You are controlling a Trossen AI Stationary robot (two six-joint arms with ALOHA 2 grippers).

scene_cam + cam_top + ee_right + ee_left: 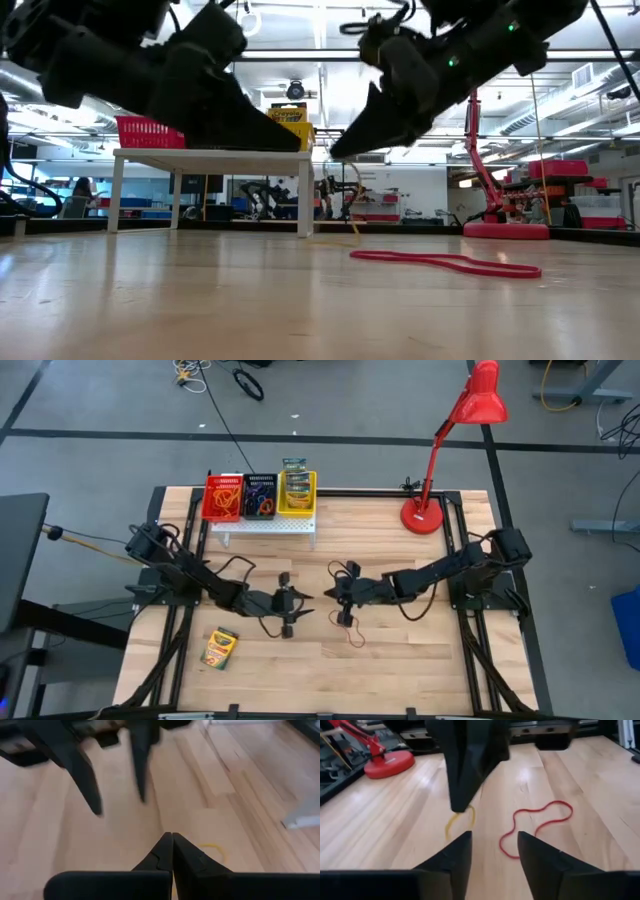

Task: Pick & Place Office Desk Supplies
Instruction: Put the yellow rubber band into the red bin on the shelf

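Observation:
My right gripper (pixel 333 592) (pixel 172 836) hovers over the table's middle, shut on a thin yellow rubber band (pixel 459 820). In the low view its tip (pixel 338 152) is raised off the wood. My left gripper (pixel 298 603) (pixel 494 837) faces it from the left, open and holding nothing. A red rubber band (pixel 350 631) (pixel 536 824) lies flat on the table just nearer than the right gripper. A yellow-and-green crayon box (pixel 219 647) lies flat toward the near left. My right gripper pinches the yellow rubber band's top (pixel 464 809) between its shut fingertips, which slant down from the table's right. The band hangs below the tip as a slack loop (pixel 212 849). Whether its lower end touches the wood, I cannot tell.
A white perforated stand (pixel 265 527) at the far side carries a red basket (pixel 222 497), a black basket (pixel 260 497) and a yellow basket (pixel 298 492) with crayon boxes. A red desk lamp (pixel 425 510) stands far right. Bare wood lies along the near edge.

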